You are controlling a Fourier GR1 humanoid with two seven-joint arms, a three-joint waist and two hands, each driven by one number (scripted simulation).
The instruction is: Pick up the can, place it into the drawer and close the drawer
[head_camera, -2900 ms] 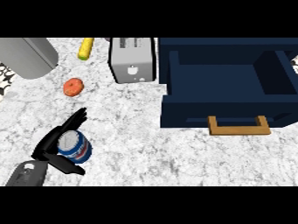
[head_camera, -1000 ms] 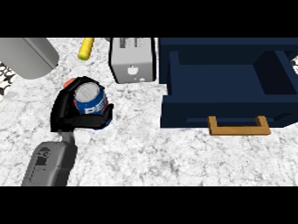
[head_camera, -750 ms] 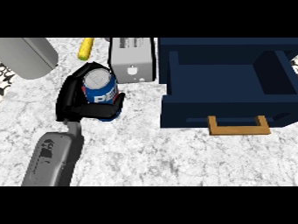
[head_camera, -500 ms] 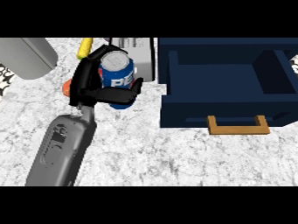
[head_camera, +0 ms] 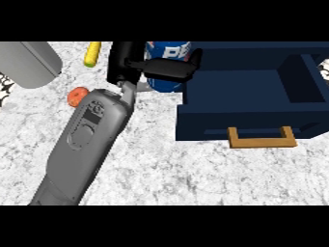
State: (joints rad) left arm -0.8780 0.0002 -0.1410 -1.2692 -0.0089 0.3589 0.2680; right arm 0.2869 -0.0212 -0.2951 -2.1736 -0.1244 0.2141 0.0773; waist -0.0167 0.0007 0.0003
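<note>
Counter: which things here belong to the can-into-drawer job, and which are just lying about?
Job: can, held in the left robot hand; open drawer with its handle.
Lying about: yellow thing, orange thing, grey appliance.

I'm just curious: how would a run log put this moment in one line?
left hand: holding can | position: beside open drawer | drawer: no can inside yet

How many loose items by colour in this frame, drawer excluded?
Blue: 1, the can, held by the left hand
Yellow: 1, a long item near the counter's far edge
Orange-red: 1, a round item beside the forearm
Grey: 1, a rounded object at far left
Total: 4
</note>
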